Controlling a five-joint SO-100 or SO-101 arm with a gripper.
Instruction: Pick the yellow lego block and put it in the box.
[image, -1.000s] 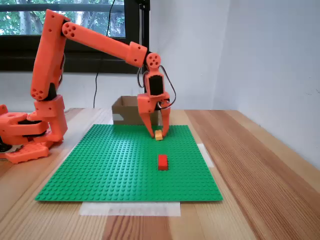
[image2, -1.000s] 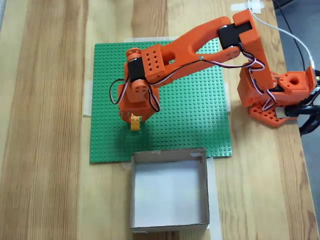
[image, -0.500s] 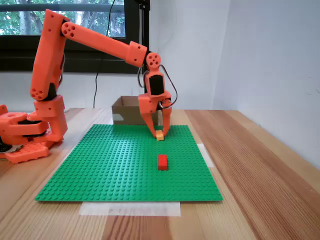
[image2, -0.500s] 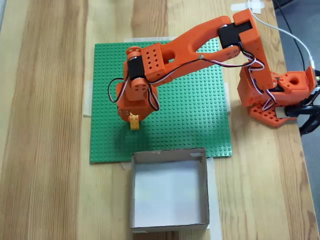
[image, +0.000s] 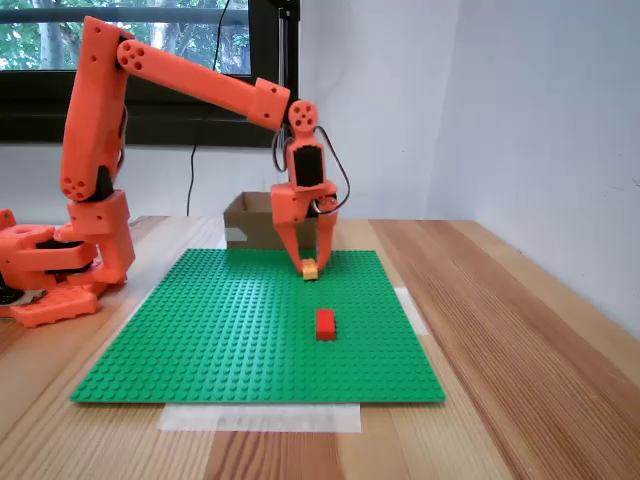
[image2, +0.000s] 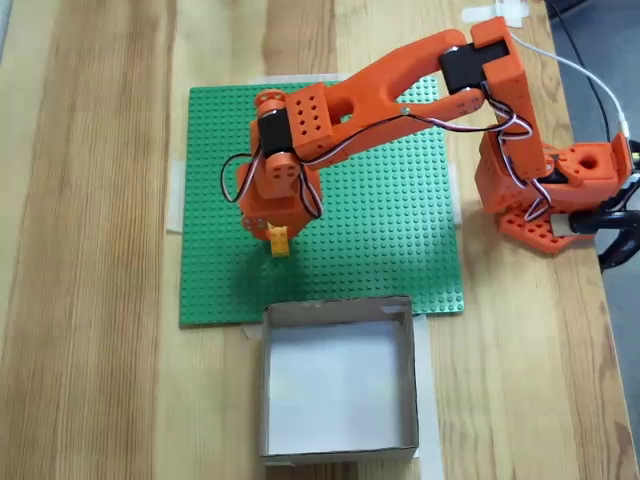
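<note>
Pincer: our gripper (image: 308, 265) points straight down over the far part of the green baseplate (image: 230, 330); seen from above (image2: 276, 238), the wrist body covers most of it.

Grasp: we judge the two fingers clenched on the yellow lego block (image: 309, 268), which sits between their tips. Whether it is lifted clear of the studs or touching them we cannot tell.

Block from above: in the top-down fixed view the yellow lego block (image2: 279, 240) pokes out from under the pincer on the side that faces the box.

Long axis: in that top-down view the visible part of the brick runs lengthwise toward the box; the rest is hidden under the wrist, so we hold this loosely.

Key relation: the box (image2: 338, 312) lies just beyond the baseplate edge, ahead of the pincer and offset a little toward the arm's base side, near but not beneath it. In the side fixed view the box (image: 245, 222) stands directly behind the fingers.

Step in hand, as we judge it: the pick looks made, the carry is not yet done; the brick is over the plate, not over the box.

What the move calls for: a rise high enough to clear the near cardboard wall, then a short reach outward and a slight swing toward the base side before letting go.

Other brick: the red brick (image: 325, 323) lies on the plate on the pincer's side away from the box, well apart and off the path.

Risk: clipping the box rim if we travel low.
</note>
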